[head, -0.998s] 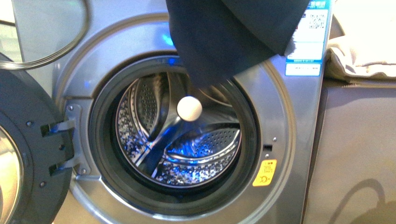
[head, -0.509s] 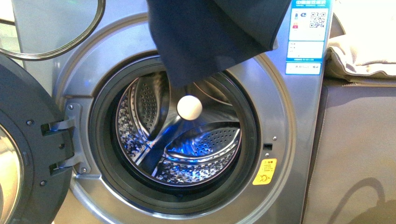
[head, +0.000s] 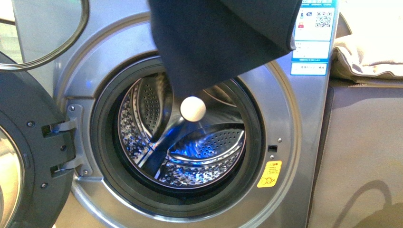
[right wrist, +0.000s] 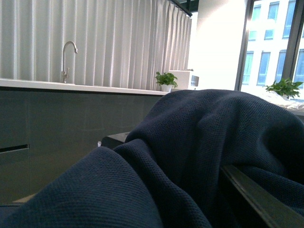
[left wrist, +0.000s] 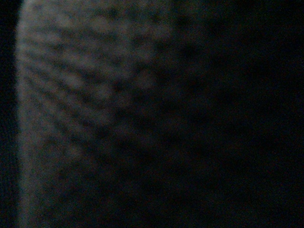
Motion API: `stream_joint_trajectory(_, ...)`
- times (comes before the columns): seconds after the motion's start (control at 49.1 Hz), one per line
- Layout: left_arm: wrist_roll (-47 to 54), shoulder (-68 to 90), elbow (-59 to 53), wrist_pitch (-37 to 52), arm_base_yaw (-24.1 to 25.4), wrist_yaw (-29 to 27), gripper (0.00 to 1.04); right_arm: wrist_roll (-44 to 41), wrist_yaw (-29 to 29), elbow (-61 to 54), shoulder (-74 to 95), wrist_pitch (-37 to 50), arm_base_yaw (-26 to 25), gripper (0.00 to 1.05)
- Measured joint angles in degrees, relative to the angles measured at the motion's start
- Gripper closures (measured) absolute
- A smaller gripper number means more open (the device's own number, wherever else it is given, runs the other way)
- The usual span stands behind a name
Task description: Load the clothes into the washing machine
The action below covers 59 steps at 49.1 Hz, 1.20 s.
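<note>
The clothes [head: 218, 38], a dark navy knit garment, hang from the top of the front view, their lowest fold draping over the upper rim of the washing machine's [head: 290, 142] round porthole. The perforated steel drum [head: 199, 156] stands open and lit blue inside, with a small white round thing [head: 193, 109] in front of it. In the right wrist view the clothes [right wrist: 190, 128] lie heaped over my right gripper [right wrist: 171, 156], which is shut on them; only one dark finger [right wrist: 259, 197] shows. Neither arm shows in the front view. The left wrist view is dark.
The washer's door [head: 28, 156] is swung open at the left. A plain grey cabinet [head: 366, 156] stands to the right with a beige padded fabric pile [head: 366, 52] on top. The right wrist view looks out at a counter with a tap [right wrist: 66, 59].
The hanging clothes have shifted left across the top of the porthole and now droop a little lower over its rim. The washer and its door have not moved.
</note>
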Motion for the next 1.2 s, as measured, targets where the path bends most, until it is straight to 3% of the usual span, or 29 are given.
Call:
stream_joint_trajectory(0.326,-1.2,0.0,-0.3,-2.5,2.7,-2.3,0.86,0.0,0.0,0.0,0.0,0.0,0.0,0.06)
stream_joint_trajectory(0.55,-2.9,-0.1,-0.3,-5.4,5.9,-3.0,0.86,0.0,-0.2,0.0,0.0,0.0,0.0,0.08)
stream_joint_trajectory(0.814,-3.1,-2.8,-4.4,-12.0,8.4,1.6,0.86,0.0,-0.3,0.0,0.0,0.1,0.1,0.08)
stream_joint_trajectory(1.201,-4.4,0.7,-9.2,-9.0,13.4,3.2,0.86,0.0,-0.3,0.0,0.0,0.1,0.1,0.08)
